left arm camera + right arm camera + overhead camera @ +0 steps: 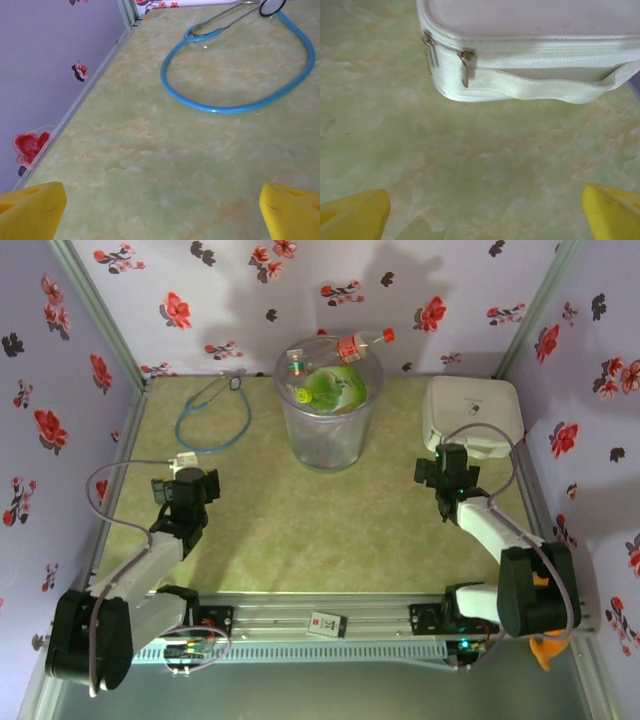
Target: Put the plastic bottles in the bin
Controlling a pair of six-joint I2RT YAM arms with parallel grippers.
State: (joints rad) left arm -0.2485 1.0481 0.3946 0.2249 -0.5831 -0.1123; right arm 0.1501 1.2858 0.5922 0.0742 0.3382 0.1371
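Observation:
The bin (327,430), a tall translucent grey-lavender basket, stands at the back middle of the table. Plastic bottles are piled in it: a red-capped, red-labelled bottle (362,345) lies across the rim, a green-labelled bottle (330,390) sits below it, and a clear bottle (297,364) rests at the left. My left gripper (192,486) hangs over the left of the table, open and empty; its yellow fingertips (32,210) frame bare table. My right gripper (447,472) is open and empty in front of the white box, its yellow fingertips (612,212) wide apart.
A blue-tubed stethoscope (213,415) (235,107) lies at the back left. A white zipped box (472,415) (530,50) sits at the back right, close ahead of my right gripper. Floral walls enclose the table on three sides.

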